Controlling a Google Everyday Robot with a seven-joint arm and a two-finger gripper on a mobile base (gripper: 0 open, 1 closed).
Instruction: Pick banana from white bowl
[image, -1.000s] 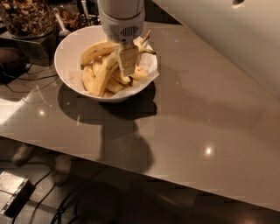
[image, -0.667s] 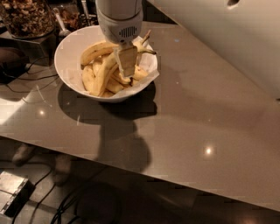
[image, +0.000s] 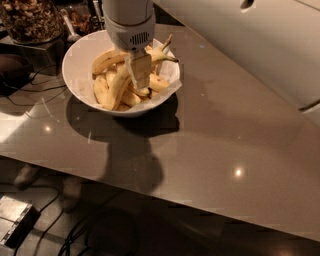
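Note:
The white bowl (image: 75, 62) stands at the back left of the grey table, with a paper liner (image: 173, 80) over its right edge. Several yellow bananas lie in it. The banana (image: 116, 89) is the longest one. It runs from the bowl's lower left up to a thin dark-tipped stem on the right. My gripper (image: 139, 70) reaches straight down into the bowl's middle and is part open over the banana at mid length. One tan finger (image: 142, 70) covers that part of it. The far finger is hidden.
A shorter, thicker banana (image: 104, 61) lies at the back of the bowl, and stubby ones (image: 159, 82) lie under the gripper. A glass jar of nuts (image: 30, 20) stands at the back left. My white arm (image: 250, 45) crosses the upper right. The table's front edge (image: 150, 192) runs below.
The gripper has shifted slightly to the left over the bowl. The bowl has not moved.

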